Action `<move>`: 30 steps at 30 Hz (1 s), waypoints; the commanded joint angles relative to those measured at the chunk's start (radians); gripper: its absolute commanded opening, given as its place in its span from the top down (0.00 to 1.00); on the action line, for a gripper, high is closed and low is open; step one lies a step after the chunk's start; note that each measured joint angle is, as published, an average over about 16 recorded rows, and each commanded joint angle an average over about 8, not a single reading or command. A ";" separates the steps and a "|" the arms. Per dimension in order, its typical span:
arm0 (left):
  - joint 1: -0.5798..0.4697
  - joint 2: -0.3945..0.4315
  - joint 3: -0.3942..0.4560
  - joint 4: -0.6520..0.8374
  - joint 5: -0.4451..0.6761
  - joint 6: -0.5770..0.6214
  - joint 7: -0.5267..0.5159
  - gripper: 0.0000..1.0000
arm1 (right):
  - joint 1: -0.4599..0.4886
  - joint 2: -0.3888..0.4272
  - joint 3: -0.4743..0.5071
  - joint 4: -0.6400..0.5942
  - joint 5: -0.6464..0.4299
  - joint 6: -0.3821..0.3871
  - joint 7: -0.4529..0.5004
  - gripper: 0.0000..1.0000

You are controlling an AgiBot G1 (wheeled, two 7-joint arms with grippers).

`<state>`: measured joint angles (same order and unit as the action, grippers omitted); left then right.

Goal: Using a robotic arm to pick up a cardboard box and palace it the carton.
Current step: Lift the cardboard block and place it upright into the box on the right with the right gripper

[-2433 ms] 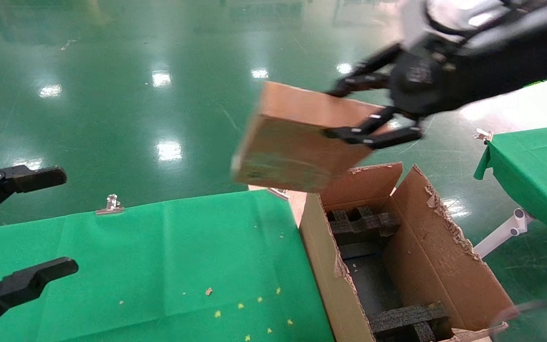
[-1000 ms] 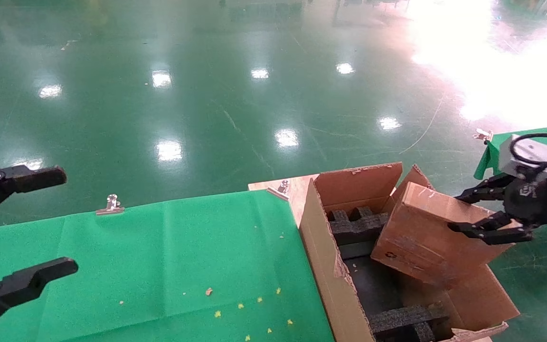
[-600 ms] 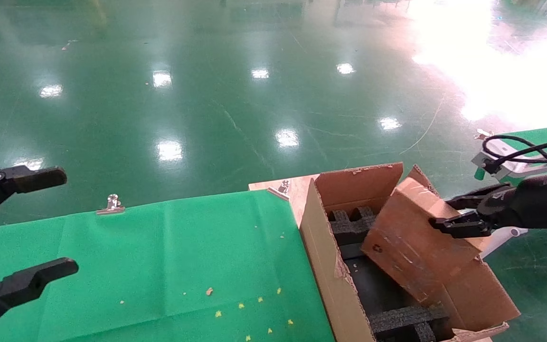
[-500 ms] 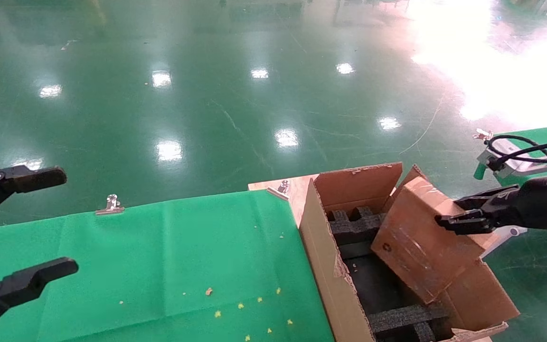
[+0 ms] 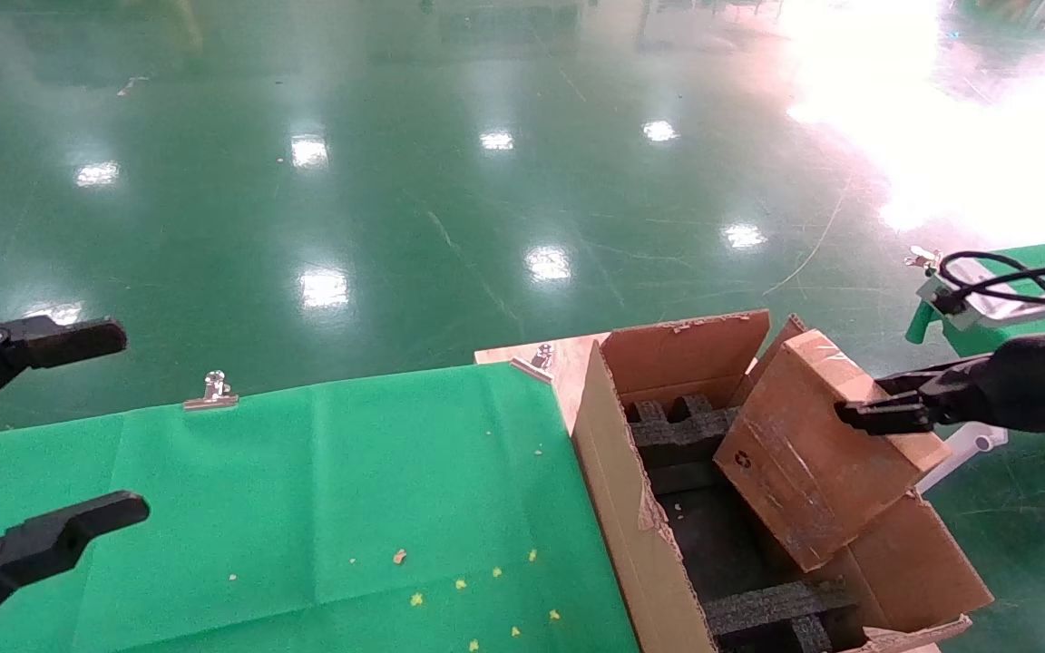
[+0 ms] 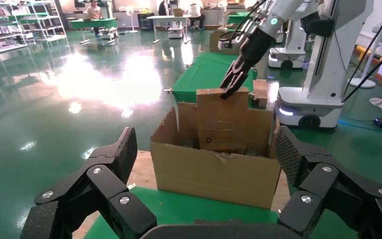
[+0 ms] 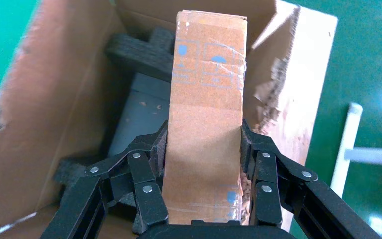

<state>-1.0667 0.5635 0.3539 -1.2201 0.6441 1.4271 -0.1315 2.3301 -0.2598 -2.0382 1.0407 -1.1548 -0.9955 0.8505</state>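
Right gripper (image 5: 881, 404): clamping the upper end of the cardboard box (image 5: 817, 462), fingers (image 7: 149, 172) pressing both broad faces; arm mostly running out of the head view beside the carton.
Cardboard box: hanging tilted, lower end dipping into the carton (image 5: 631, 508), upper end sticking above the carton's rim; lower corner hiding behind the carton's wall in the left wrist view, so resting or not on the carton's floor, cannot tell.
Carton: standing at the far corner of the green cloth (image 5: 305, 508), near end getting cut off by the frame; black foam blocks (image 5: 681, 426) partly hiding behind the cardboard box.
Left gripper (image 5: 33, 453): idling with fingers spread wide, holding nothing, over the cloth's edge well apart from the carton.
Surroundings: glossy green floor (image 5: 395, 181) reflecting ceiling lights beyond the carton; metal clip (image 5: 212, 390) pinning the cloth's far edge; white robots and shelving showing behind the carton in the left wrist view.
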 commanded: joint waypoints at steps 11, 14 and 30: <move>0.000 0.000 0.000 0.000 0.000 0.000 0.000 0.00 | 0.027 -0.010 -0.046 0.090 -0.192 0.087 0.283 1.00; 0.000 0.000 0.000 0.000 0.000 0.000 0.000 0.00 | 0.027 -0.009 -0.057 0.120 -0.233 0.102 0.348 1.00; 0.000 0.000 0.000 0.000 0.000 0.000 0.000 0.00 | -0.085 -0.068 -0.127 0.189 -0.366 0.255 0.620 1.00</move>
<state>-1.0667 0.5635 0.3539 -1.2201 0.6441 1.4271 -0.1315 2.2429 -0.3309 -2.1635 1.2248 -1.5141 -0.7413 1.4639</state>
